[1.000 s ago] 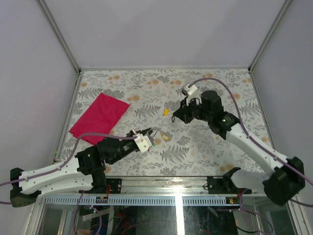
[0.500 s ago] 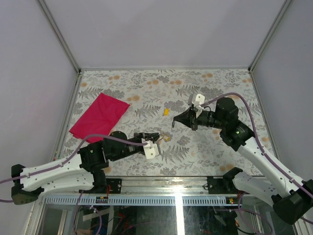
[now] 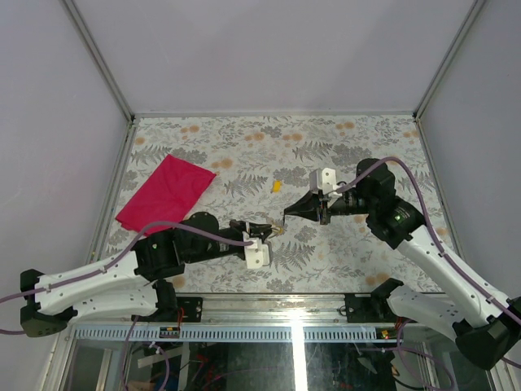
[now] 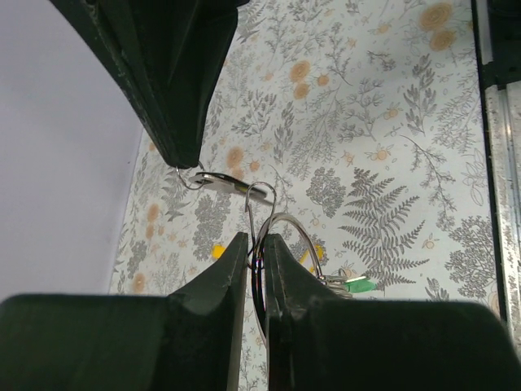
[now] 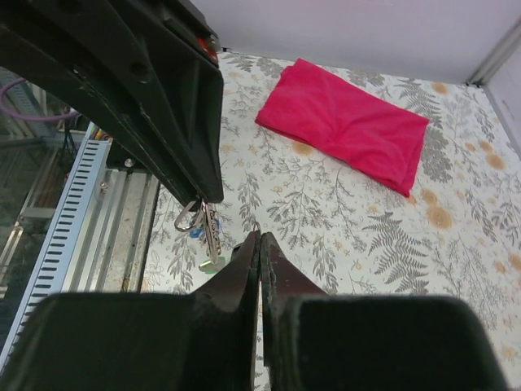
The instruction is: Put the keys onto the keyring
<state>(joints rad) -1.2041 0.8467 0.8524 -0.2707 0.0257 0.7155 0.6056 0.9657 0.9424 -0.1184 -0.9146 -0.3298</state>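
Observation:
My left gripper is shut on the keyring, a silver wire loop standing out of its jaws. Keys hang from the ring, with a green tag and a blue tag. My right gripper is shut on a small silvery key, held just above and beside the keyring. In the right wrist view its jaws are pressed together with a thin wire loop at the tip. A small yellow piece lies on the table behind the grippers.
A red cloth lies folded at the left of the floral table. Grey walls enclose the table on three sides. The metal rail runs along the near edge.
My right gripper has swung up and toward the near edge with its key, to meet the left gripper. My left gripper has moved right with the keyring.

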